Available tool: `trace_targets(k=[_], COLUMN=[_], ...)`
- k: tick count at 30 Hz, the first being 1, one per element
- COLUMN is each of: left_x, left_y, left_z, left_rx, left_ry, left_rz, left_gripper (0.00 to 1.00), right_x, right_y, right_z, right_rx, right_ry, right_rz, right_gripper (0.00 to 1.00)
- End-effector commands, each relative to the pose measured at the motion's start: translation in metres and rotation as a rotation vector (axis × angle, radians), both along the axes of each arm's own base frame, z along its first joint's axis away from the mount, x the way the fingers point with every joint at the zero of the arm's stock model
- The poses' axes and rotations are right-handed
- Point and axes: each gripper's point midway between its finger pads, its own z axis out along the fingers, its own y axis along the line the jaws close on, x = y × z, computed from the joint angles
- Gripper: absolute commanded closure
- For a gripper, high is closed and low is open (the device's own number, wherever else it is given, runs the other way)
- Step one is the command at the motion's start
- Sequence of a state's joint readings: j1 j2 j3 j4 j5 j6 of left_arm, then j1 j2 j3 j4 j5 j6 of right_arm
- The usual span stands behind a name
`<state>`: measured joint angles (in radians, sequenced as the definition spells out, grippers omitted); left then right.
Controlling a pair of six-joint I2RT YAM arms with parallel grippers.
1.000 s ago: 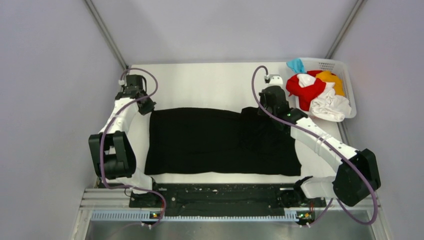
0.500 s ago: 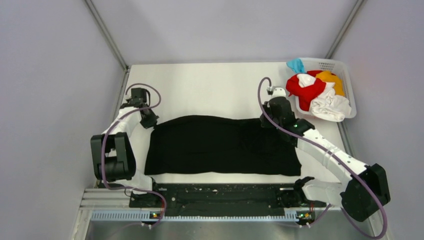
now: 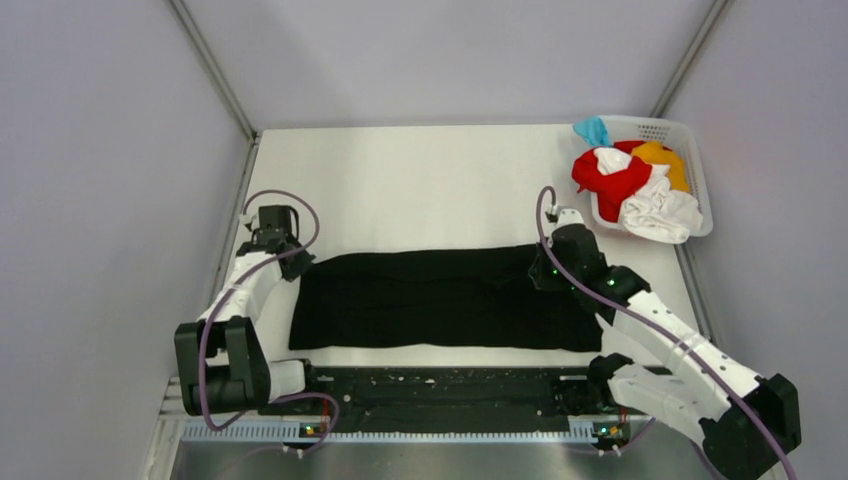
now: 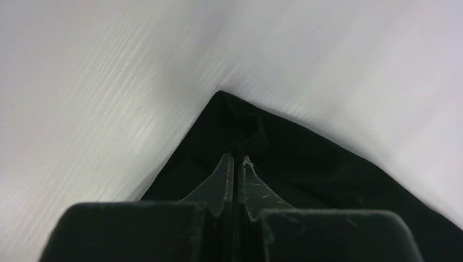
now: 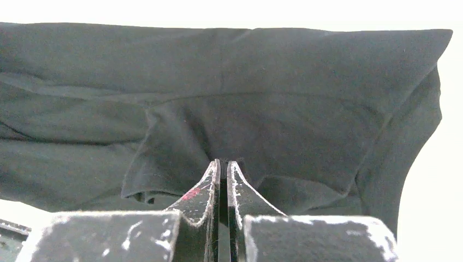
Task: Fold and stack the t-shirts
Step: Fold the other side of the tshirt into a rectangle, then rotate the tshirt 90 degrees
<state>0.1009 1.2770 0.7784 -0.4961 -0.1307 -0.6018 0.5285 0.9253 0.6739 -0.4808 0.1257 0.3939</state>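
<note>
Table (image 3: 400, 170): pincers (image 3: 295, 262) (image 3: 540, 275) low, seemingly on t-shirt (image 3: 430, 300)

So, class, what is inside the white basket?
A heap: red t-shirt, white t-shirt, orange-yellow t-shirt, and light blue t-shirt at the basket rim. Anything beneath is hidden.

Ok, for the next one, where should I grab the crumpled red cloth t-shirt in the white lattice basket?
Probably pinch the red t-shirt at its raised bunched fold atop the heap, coming straight down from above: the walls of the white lattice basket block the sides, and a white t-shirt lies against its right side.
</note>
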Motion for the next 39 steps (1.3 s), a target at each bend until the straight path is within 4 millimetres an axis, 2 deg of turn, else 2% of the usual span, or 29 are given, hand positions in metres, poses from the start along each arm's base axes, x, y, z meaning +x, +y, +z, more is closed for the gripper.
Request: trace_targets(k=[1,3,5,7,9,11,12,13,15,16,17,20,22,24,25,29,32,35,37,39], left_x=[-0.004,-0.008,-0.013,-0.018,-0.024,-0.029,-0.031,-0.032,-0.031,-0.026,-0.02,0.0,0.01,0.014,0.014,0.005,-0.006,-0.016,-0.021,-0.022], left_y=[0.005,0.006,0.008,0.011,0.016,0.023,0.026,0.027,0.024,0.019,0.012,-0.022,-0.055,-0.079,-0.088,-0.112,-0.11,-0.097,-0.076,-0.045], left_z=[-0.002,-0.006,-0.01,-0.01,-0.004,0.007,0.015,0.023,0.042,0.053,0.062,0.08,0.083,0.076,0.067,0.021,-0.015,-0.037,-0.045,-0.044], left_rx=[0.023,0.027,0.034,0.045,0.066,0.098,0.112,0.116,0.095,0.068,0.038,-0.101,-0.231,-0.313,-0.336,-0.343,-0.323,-0.267,-0.175,-0.04], left_ry=[-0.033,-0.026,-0.012,0.004,0.012,0.0,-0.011,-0.03,-0.079,-0.121,-0.165,-0.292,-0.333,-0.325,-0.294,-0.125,-0.025,0.067,0.122,0.15], left_rz=[0.045,0.052,0.061,0.087,0.117,0.15,0.167,0.177,0.185,0.168,0.138,-0.016,-0.15,-0.247,-0.275,-0.351,-0.339,-0.288,-0.194,-0.085], left_gripper=[1.0,1.0,1.0,0.87,0.62,0.35,0.09,0.02,0.01,0.01,0.01,0.01,0.01,0.01,0.01,0.01,0.01,0.01,0.01,0.01], right_x=[-0.016,-0.022,-0.028,-0.037,-0.05,-0.062,-0.067,-0.069,-0.065,-0.06,-0.056,-0.038,-0.026,-0.021,-0.021,-0.026,-0.028,-0.027,-0.024,-0.02], right_y=[-0.006,-0.01,-0.01,-0.006,-0.005,-0.01,-0.013,-0.015,-0.017,-0.017,-0.016,-0.01,0.001,0.016,0.022,0.01,0.006,0.0,-0.006,-0.011], right_z=[-0.009,-0.016,-0.021,-0.028,-0.035,-0.037,-0.035,-0.031,-0.015,-0.007,0.0,0.018,0.024,0.014,0.003,-0.048,-0.07,-0.087,-0.099,-0.111], right_rx=[0.032,0.038,0.049,0.078,0.11,0.128,0.136,0.146,0.179,0.194,0.202,0.195,0.207,0.227,0.228,0.167,0.182,0.197,0.2,0.19], right_ry=[0.048,0.06,0.081,0.129,0.193,0.233,0.235,0.227,0.172,0.139,0.116,0.051,0.039,0.096,0.141,0.257,0.28,0.314,0.343,0.374], right_rz=[-0.067,-0.083,-0.083,-0.081,-0.103,-0.151,-0.171,-0.185,-0.211,-0.214,-0.215,-0.189,-0.164,-0.138,-0.139,-0.263,-0.313,-0.35,-0.37,-0.384], right_gripper=[1.0,0.99,0.86,0.76,0.61,0.53,0.47,0.37,0.2,0.07,0.02,0.01,0.01,0.01,0.01,0.01,0.01,0.01,0.01,0.01])
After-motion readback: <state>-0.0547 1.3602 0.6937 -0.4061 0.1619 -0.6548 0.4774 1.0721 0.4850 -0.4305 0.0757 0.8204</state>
